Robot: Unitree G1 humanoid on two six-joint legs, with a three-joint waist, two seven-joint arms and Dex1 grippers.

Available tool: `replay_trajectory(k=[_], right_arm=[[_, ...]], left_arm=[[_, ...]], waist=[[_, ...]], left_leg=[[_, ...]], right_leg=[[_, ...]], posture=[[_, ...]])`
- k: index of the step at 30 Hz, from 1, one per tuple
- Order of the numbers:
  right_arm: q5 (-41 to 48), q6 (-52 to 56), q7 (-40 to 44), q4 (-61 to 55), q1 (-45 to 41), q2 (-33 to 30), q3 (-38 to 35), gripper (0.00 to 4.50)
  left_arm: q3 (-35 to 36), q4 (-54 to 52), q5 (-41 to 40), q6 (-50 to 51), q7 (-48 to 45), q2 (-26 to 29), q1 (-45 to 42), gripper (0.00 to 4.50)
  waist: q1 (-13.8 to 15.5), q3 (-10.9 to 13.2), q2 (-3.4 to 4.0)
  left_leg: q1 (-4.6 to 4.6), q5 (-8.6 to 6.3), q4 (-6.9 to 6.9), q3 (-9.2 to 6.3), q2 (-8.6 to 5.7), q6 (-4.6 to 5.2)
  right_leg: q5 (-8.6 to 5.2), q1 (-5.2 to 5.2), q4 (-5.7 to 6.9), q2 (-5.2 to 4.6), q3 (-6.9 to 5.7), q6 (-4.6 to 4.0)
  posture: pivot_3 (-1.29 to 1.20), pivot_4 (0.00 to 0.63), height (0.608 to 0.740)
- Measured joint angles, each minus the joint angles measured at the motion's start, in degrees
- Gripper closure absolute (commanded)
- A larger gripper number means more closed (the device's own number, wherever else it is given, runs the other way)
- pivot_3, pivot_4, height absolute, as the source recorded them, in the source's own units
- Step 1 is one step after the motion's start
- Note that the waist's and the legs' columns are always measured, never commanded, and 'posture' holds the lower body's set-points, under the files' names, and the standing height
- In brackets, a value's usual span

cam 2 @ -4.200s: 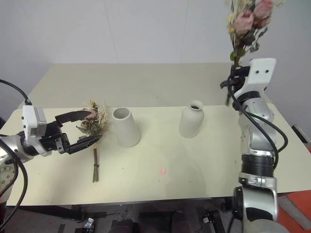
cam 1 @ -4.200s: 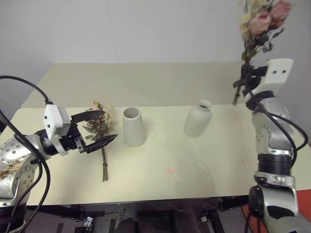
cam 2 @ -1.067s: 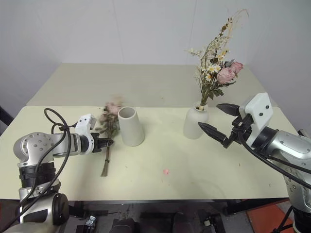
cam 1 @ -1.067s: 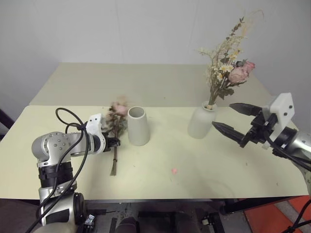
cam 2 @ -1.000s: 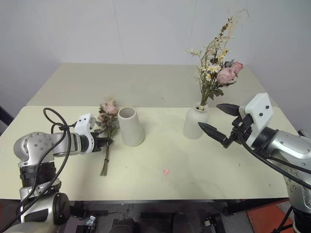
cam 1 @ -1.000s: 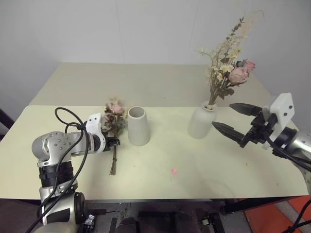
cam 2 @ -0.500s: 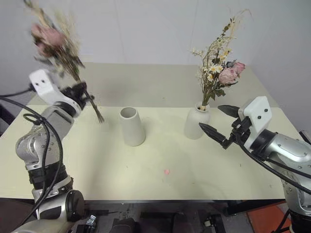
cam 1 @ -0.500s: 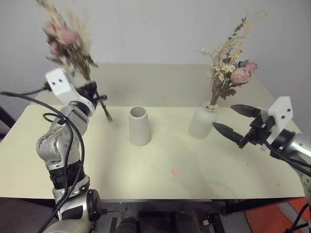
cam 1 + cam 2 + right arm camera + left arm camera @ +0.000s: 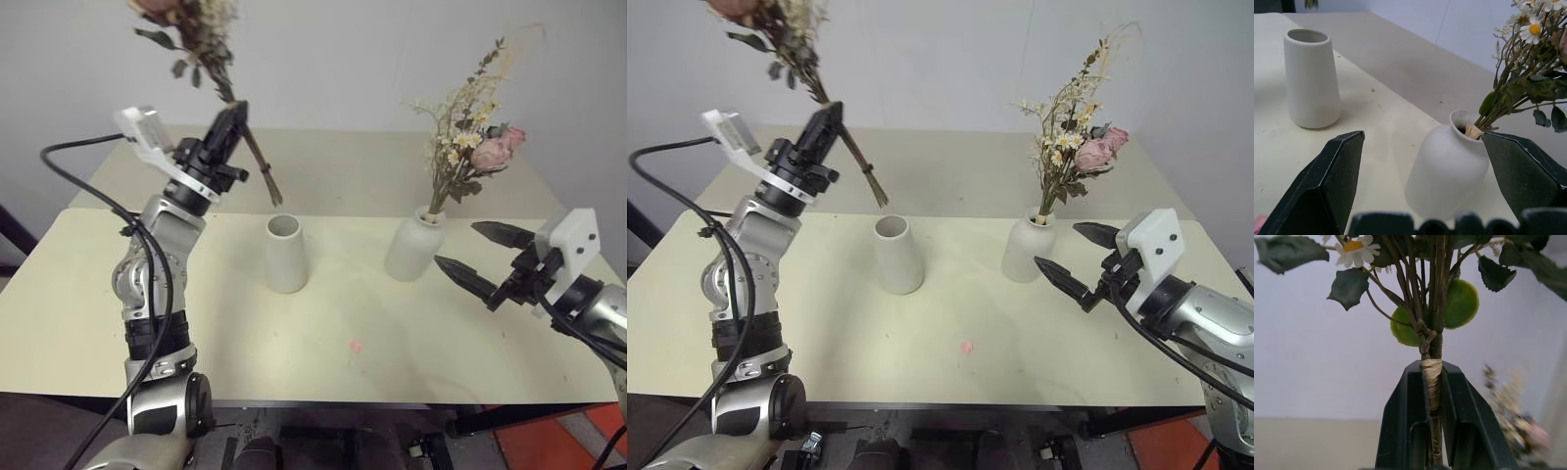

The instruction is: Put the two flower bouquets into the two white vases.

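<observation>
My left fingers (image 9: 227, 125) pinch the second bouquet (image 9: 201, 44) by its wrapped stems, held high above and behind the cone vase (image 9: 285, 254) to drop in stem-first; my right fingers (image 9: 487, 264) gape empty beside the bottle vase (image 9: 412, 249), already holding its bouquet (image 9: 468, 127)

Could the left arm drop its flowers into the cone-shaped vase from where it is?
Not yet. The left gripper holds the bouquet stems-down at a tilt, still above and behind the empty cone vase, whose wide mouth is unobstructed.

white vases (image 9: 285, 255), pink roses (image 9: 495, 152), black fingers (image 9: 468, 278)
</observation>
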Motion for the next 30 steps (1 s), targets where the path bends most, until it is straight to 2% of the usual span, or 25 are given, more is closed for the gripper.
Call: replay_trajectory(k=[7, 16, 26, 28, 30], right_arm=[[0.45, 0.13, -0.40, -1.20, 3.19, 0.01, -1.21, 0.00], [0.90, 0.13, -1.22, -1.61, 3.20, 0.01, -1.21, 0.00], [1.97, 0.57, -1.23, -1.70, 4.00, 0.01, -1.48, 0.00], [3.87, 1.65, -0.90, -1.83, 4.97, -0.05, -3.11, 0.00], [6.55, 2.83, -0.16, -1.85, 5.83, -0.25, -5.09, 0.00]], left_arm=[[-2.75, 1.07, 0.11, 1.67, -3.35, 3.54, 0.26, 4.40], [-4.54, 1.09, 2.05, 1.54, -4.54, 4.78, 3.55, 4.40], [-9.15, 1.85, 8.37, -2.46, -9.52, 6.37, 6.11, 4.40], [-9.15, 1.85, 8.35, -2.39, -10.42, 6.56, 6.11, 3.69], [-9.15, 1.84, 8.43, -2.64, -11.63, 6.93, 6.32, 3.22]], waist=[[-0.66, 0.00, 0.00], [-0.75, 0.00, 0.00], [-0.75, 0.00, 0.00], [-0.73, 0.00, 0.00], [-0.73, 0.00, 0.00]], left_leg=[[0.02, 0.00, -0.01, -0.02, 0.00, 0.00], [0.06, 0.00, -0.01, -0.04, 0.01, 0.00], [0.08, 0.00, -0.02, -0.04, 0.01, 0.00], [0.08, 0.00, -0.02, -0.05, 0.01, 0.01], [0.08, -0.01, -0.02, -0.05, 0.01, 0.01]], right_leg=[[-0.01, 0.02, 0.00, 0.00, 0.01, 0.01], [-0.01, 0.08, -0.02, 0.01, 0.00, 0.01], [-0.01, 0.12, -0.03, 0.01, -0.01, 0.01], [-0.01, 0.12, -0.03, 0.01, -0.02, 0.02], [-0.01, 0.14, -0.04, 0.00, -0.01, 0.02]], posture=[[0.00, 0.150, 0.740], [0.00, 0.150, 0.740], [0.00, 0.150, 0.740], [0.00, 0.150, 0.740], [0.00, 0.150, 0.740]])
